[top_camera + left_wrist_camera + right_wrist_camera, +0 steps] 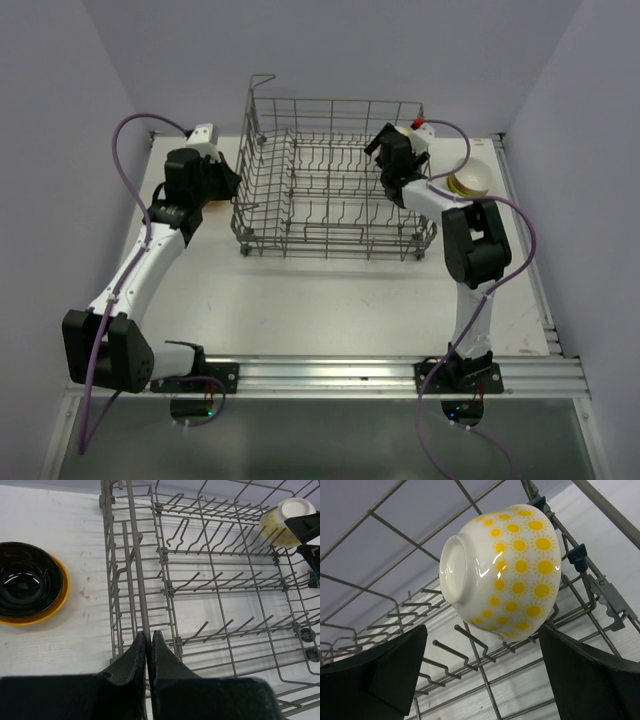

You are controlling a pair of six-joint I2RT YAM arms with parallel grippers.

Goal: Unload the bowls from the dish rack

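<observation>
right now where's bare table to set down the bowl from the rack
The widest bare patch is the table between the dish rack and the front rail. Left of the rack a black bowl and the left gripper crowd it; right of it sits a cream bowl.

White table point(330, 300), a few small marks, metal rail point(330, 372) along the near edge. Dish rack point(330, 190) stands on it, far centre. Left of the rack, apart from it: 1 black bowl point(27, 580) nested in 1 yellow bowl point(61, 597). Right of the rack, far right: 1 cream bowl point(470, 178) on something yellow.
</observation>
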